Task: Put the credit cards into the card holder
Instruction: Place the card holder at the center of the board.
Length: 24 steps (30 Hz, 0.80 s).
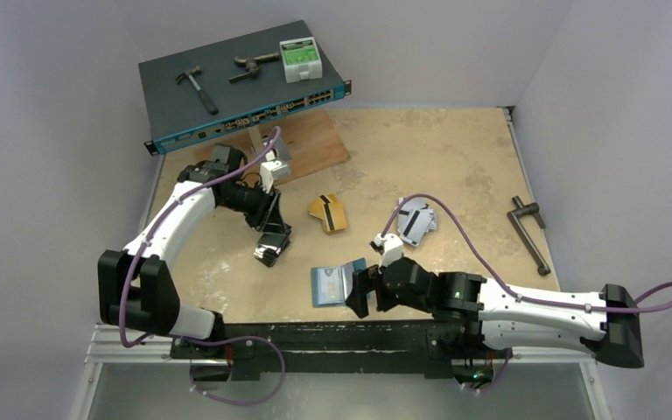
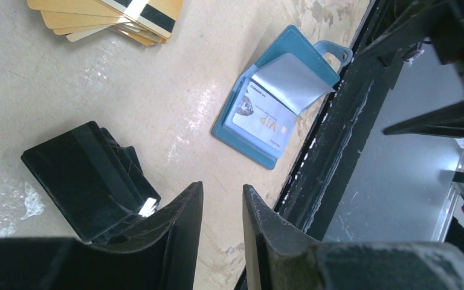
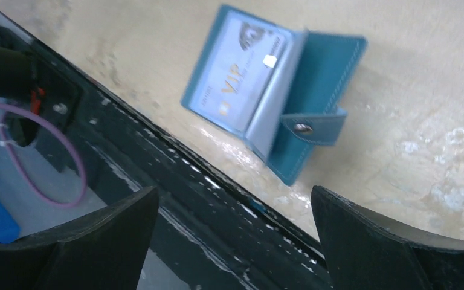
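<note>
Top external view first: the card holder (image 1: 331, 286) lies open at six o'clock on the table (image 1: 455, 157), hard by the near edge. The right gripper (image 1: 358, 293) sits just at its three o'clock, jaws thrown wide with nothing in them. The right wrist view shows it plainly, a finger spread to either side of the frame and the holder between and beyond them, with one pale VIP card (image 3: 241, 78) already in a sleeve. Over at ten o'clock from the holder, the left gripper (image 1: 271, 245) hangs well above the table beside the black cards (image 2: 84, 178), jaws only narrowly apart and nothing between them. At twelve o'clock the gold cards (image 1: 328, 213) fan out, and the silver-grey cards (image 1: 416, 220) lie at about two. These cards look light, stiff and slick, and lying flat they give little to pinch, so I'd go for an edge that overhangs its stack. The holder looks soft and light too and is likely to skid. One clear sleeve is curling up, so it's worth pinning the cover while a card slides in.
</note>
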{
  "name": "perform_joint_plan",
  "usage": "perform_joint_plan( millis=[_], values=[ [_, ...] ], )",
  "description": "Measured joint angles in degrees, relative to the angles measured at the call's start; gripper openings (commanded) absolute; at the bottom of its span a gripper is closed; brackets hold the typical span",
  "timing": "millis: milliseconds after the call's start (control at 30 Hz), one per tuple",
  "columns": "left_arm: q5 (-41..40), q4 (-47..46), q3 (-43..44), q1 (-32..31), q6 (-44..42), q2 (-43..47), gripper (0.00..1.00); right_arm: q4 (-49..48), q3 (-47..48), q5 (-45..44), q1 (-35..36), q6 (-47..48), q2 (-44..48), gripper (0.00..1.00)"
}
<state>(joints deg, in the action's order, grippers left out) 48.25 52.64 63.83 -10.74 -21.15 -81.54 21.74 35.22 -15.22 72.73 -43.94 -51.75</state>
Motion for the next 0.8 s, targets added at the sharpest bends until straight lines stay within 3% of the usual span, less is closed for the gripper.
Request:
perform_joint_plan(
  millis=[133, 333, 800],
  values=[
    [0.79, 0.57, 0.04, 0.35, 0.68, 0.00, 0.30, -2.47, -6.43, 0.31, 0.37, -2.19, -0.83, 0.99],
    [0.98, 1.05, 0.04, 0.55, 1.05, 0.02, 0.30, -9.07, -7.06, -2.80, 0.39, -1.05, -8.15, 0.99],
    [1.07, 1.88, 0.04, 3.63, 1.03, 0.00, 0.30, -12.33, 9.27, -11.87, 8.28, 7.39, -28.79, 0.99]
  ],
)
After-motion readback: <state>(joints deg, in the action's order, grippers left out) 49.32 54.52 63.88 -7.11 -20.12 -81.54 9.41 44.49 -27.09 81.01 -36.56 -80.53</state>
